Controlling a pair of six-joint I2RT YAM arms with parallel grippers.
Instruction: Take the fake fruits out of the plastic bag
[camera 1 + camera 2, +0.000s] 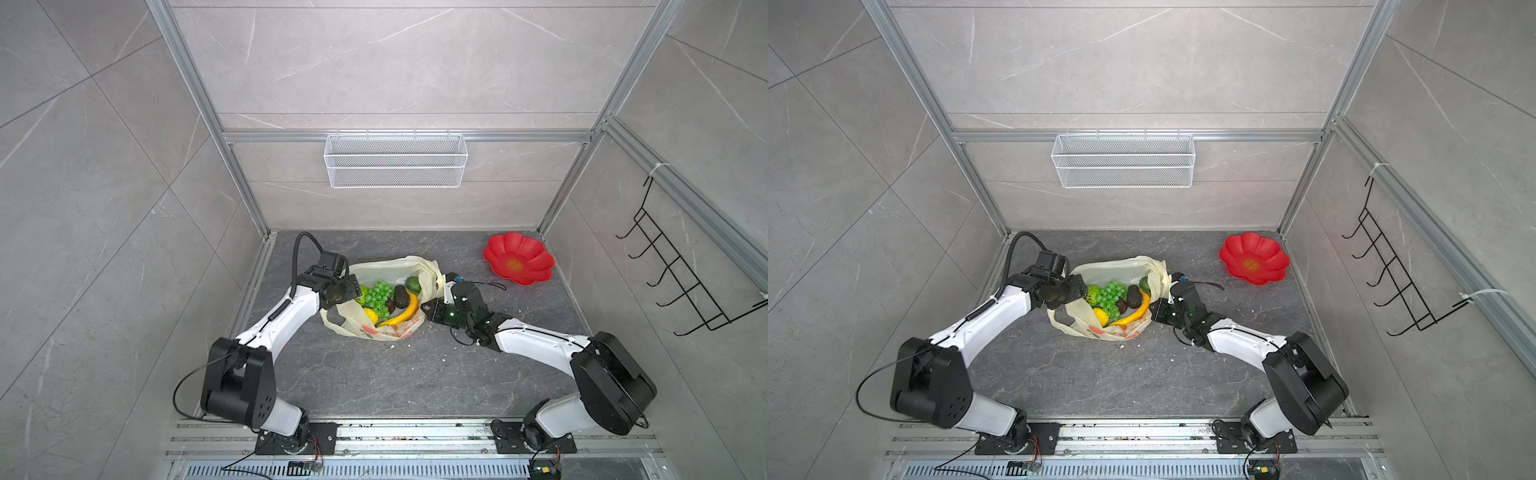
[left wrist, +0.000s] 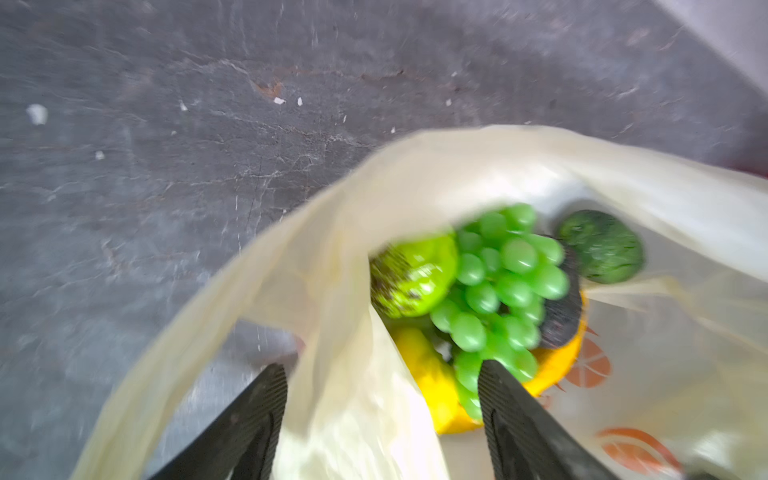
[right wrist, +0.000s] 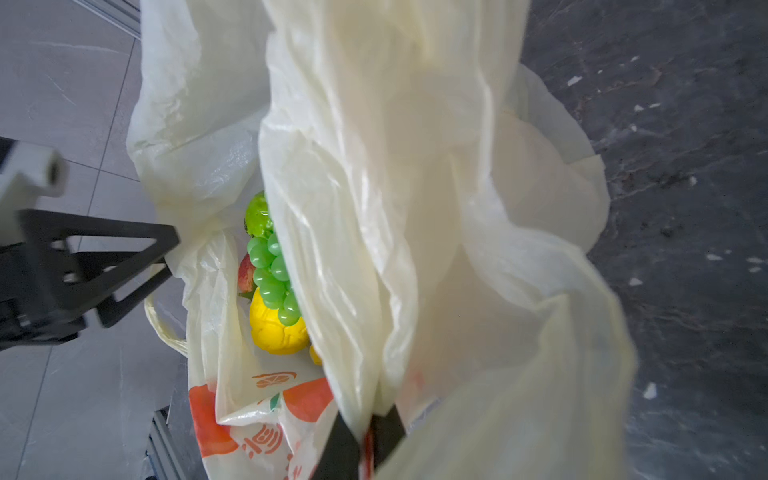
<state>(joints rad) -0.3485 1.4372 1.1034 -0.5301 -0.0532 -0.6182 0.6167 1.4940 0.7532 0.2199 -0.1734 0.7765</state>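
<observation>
The plastic bag lies open mid-table with the fake fruits inside: green grapes, banana, dark avocado, green avocado, lemon, strawberry and a green knobbly ball. My left gripper is open at the bag's left rim; bag film lies loose between its fingers, one fingertip close to the grapes. My right gripper is shut on the bag's right edge, holding it up.
A red flower-shaped plate sits at the back right of the table. A white wire basket hangs on the back wall and a black hook rack on the right wall.
</observation>
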